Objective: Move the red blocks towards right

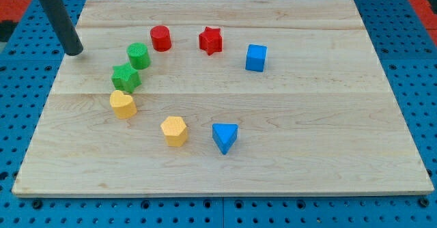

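Note:
A red cylinder (161,38) and a red star (211,41) stand near the view's top on the wooden board (307,119), the star to the right of the cylinder. My tip (74,51) rests at the board's left edge near the top, well to the left of the red cylinder and apart from every block. The closest block to it is the green cylinder (138,55).
A green star (126,77) and a yellow heart (123,104) lie below the green cylinder. A yellow hexagon (174,130) and a blue triangle (224,137) sit lower middle. A blue cube (256,57) stands right of the red star.

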You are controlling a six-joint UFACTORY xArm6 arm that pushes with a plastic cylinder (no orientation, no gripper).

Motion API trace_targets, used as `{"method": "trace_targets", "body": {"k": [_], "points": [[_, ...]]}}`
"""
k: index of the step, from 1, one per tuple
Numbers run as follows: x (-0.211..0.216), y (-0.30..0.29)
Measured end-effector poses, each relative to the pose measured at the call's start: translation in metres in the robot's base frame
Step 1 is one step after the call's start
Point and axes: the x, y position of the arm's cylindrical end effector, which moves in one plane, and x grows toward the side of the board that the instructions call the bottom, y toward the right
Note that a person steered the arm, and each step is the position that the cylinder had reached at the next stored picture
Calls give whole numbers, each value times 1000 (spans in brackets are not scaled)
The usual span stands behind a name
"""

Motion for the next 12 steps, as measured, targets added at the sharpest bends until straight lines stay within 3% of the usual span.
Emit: {"method": "trace_targets", "body": {"k": [2, 4, 8, 10, 12], "points": [[-35, 48], [-46, 169], [7, 175], [-28, 267], [-35, 320]]}}
